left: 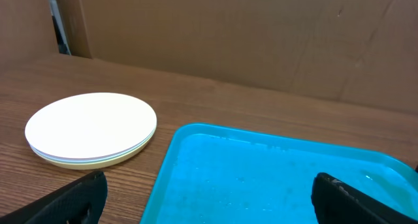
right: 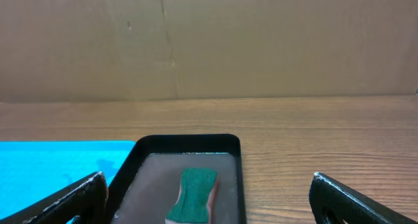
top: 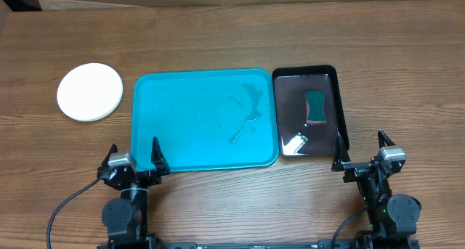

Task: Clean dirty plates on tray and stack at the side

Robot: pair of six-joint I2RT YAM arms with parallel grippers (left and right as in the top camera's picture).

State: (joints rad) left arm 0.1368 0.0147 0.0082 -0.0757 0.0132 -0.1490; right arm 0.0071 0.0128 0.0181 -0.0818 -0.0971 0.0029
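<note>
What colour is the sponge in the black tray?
The sponge is green on top, reddish-brown beneath; clearest in the right wrist view.

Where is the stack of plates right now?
Overhead, the plates sit stacked on the table at far left, just beyond the left rim of the turquoise tray, apart from it.

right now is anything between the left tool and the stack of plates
Nothing visible does. The plates sit on the table left of the blue tray, and only bare wood lies between them and the open left tool.
</note>
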